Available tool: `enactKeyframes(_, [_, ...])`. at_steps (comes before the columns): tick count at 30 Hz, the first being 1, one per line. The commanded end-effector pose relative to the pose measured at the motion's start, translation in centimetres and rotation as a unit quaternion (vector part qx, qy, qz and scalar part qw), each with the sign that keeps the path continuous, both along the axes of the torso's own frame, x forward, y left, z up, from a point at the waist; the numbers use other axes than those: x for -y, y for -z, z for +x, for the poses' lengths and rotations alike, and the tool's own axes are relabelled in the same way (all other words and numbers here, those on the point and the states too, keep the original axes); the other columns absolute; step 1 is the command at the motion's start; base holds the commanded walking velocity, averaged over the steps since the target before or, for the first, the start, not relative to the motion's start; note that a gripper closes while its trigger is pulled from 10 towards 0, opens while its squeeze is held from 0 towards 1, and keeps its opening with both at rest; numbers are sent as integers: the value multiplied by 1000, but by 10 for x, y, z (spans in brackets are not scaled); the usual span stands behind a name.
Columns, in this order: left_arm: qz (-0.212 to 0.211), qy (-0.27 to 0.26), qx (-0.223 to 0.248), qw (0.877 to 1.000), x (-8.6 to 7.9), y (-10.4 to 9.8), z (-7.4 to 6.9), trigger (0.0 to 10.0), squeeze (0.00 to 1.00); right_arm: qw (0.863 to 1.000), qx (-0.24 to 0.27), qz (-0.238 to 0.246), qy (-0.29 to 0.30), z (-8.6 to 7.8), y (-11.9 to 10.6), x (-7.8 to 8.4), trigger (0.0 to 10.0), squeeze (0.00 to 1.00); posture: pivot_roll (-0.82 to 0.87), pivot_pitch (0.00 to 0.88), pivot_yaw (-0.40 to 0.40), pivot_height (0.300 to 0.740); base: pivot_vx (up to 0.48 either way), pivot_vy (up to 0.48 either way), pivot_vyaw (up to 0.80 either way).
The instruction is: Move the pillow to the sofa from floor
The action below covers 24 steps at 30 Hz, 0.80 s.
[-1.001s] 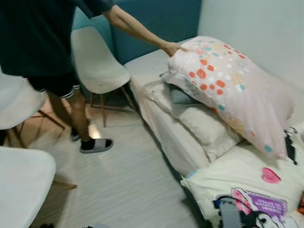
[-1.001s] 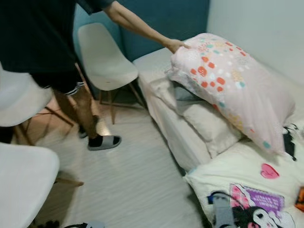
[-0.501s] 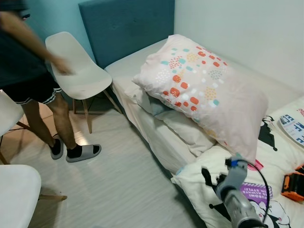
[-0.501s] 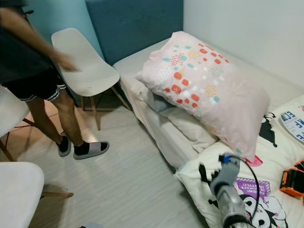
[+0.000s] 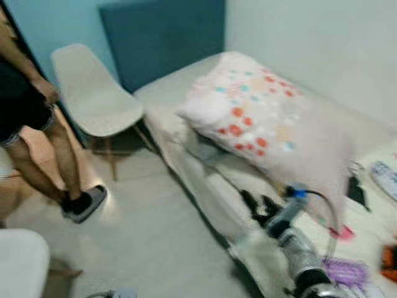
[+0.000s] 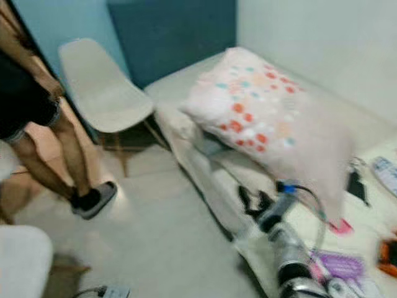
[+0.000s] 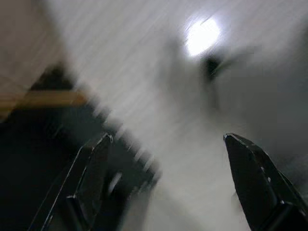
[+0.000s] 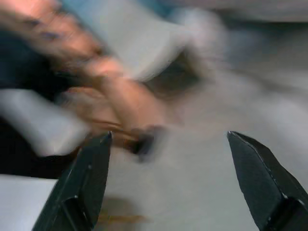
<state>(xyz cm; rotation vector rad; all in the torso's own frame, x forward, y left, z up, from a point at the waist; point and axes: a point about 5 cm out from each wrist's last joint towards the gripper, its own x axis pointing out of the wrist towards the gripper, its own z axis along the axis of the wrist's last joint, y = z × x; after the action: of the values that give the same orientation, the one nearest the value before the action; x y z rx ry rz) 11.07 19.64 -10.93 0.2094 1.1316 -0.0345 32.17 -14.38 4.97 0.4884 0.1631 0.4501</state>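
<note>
A pink pillow with orange and teal dots lies on the bed-like sofa, leaning over a plain white pillow. My right gripper is raised over the sofa's front edge, just below the pink pillow, and its fingers stand wide apart with nothing between them. The left gripper is open above the pale floor. All views are blurred.
A person in dark shorts stands at the left, one leg near a white chair. Another white chair seat sits at the bottom left. A printed blanket covers the near end of the sofa. Grey floor lies between chairs and sofa.
The person let go of the pillow and stepped back to the left. My right arm has risen further toward the pillow. The camera has shifted.
</note>
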Motion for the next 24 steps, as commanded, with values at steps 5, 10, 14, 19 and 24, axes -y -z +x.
enactKeyframes(5, [-6, 5, 16, 1000, 2, -3, 10, 10000, 0, 1000, 13, -16, 2, -4, -1, 22, 10000, 0, -232, 128, 77, 740, 316, 0, 800])
enactKeyframes(10, [-10, 6, 10, 1000, 3, -1, 2, 10000, 0, 996, 7, -2, 86, 5, -10, 41, 10000, 0, -232, 129, 76, 740, 317, 0, 320])
enactKeyframes(14, [-13, 8, 4, 1000, 7, 2, -5, 10000, 0, 988, -9, 26, 154, 8, -14, 62, 10000, 0, -234, 132, 79, 740, 319, 0, -123])
enactKeyframes(19, [-16, 13, -3, 1000, 11, 4, -16, 10000, 0, 959, -20, 122, 257, 7, -21, 100, 10000, 0, -237, 133, 83, 740, 319, 0, -739])
enactKeyframes(24, [-15, 17, -2, 1000, 13, 5, -17, 10000, 0, 937, -28, 155, 313, -1, -20, 121, 10000, 0, -240, 132, 86, 740, 319, 0, -800])
